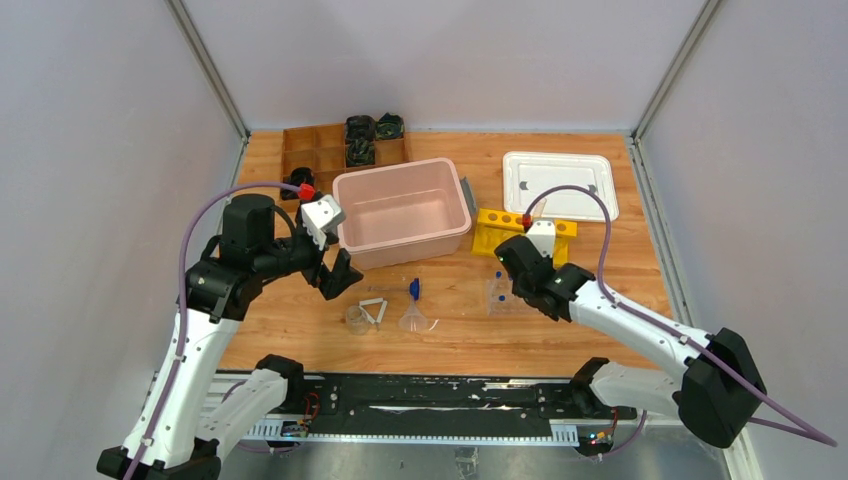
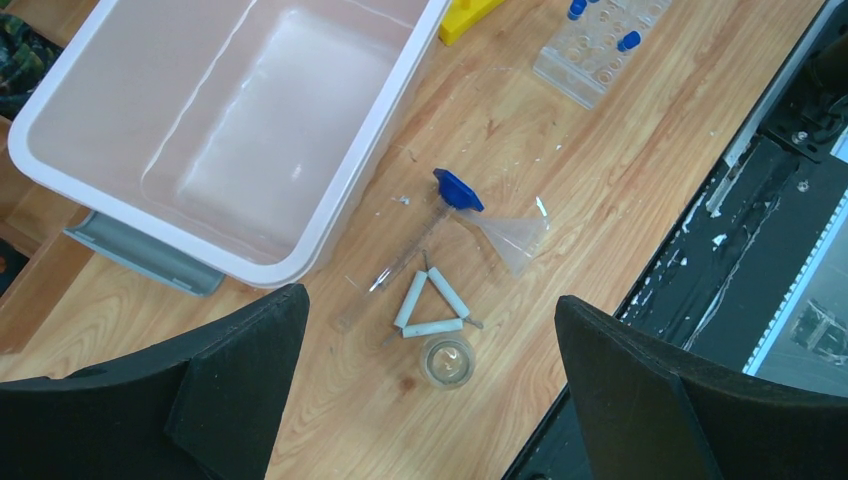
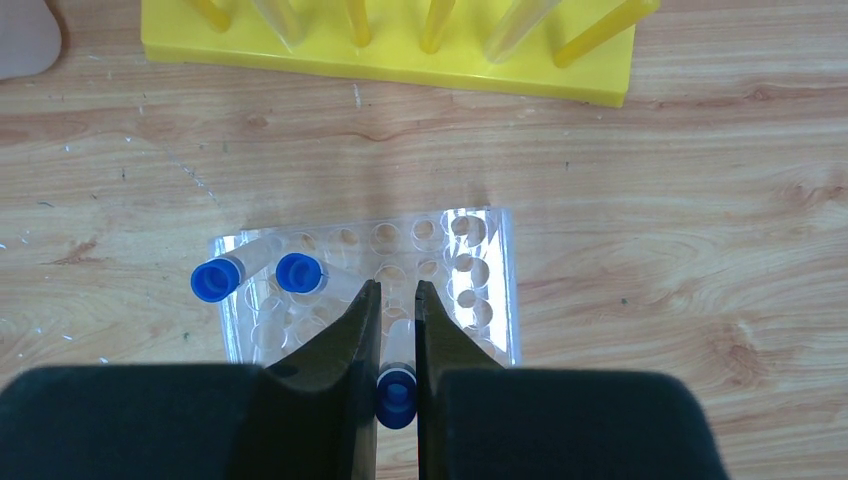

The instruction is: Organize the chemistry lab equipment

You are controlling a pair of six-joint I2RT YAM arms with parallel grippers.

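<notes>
My right gripper [image 3: 397,295] is shut on a blue-capped clear tube [image 3: 397,385] over the clear rectangular tray [image 3: 490,300], which holds two more blue-capped tubes [image 3: 298,272]. The yellow holed tube rack [image 3: 400,60] lies just beyond the tray. My left gripper [image 2: 430,330] is open and empty above the small clear beaker [image 2: 447,361], the white wire triangle [image 2: 428,308], the blue-tipped rod [image 2: 456,189] and the clear funnel [image 2: 512,238]. In the top view the left gripper [image 1: 335,275] is left of these items and the right gripper [image 1: 510,262] is over the tray [image 1: 499,296].
A large pink bin [image 1: 402,212] stands mid-table, its white lid [image 1: 558,183] at the back right. A brown compartment box [image 1: 325,147] with dark items sits at the back left. The black rail [image 1: 430,400] runs along the near edge.
</notes>
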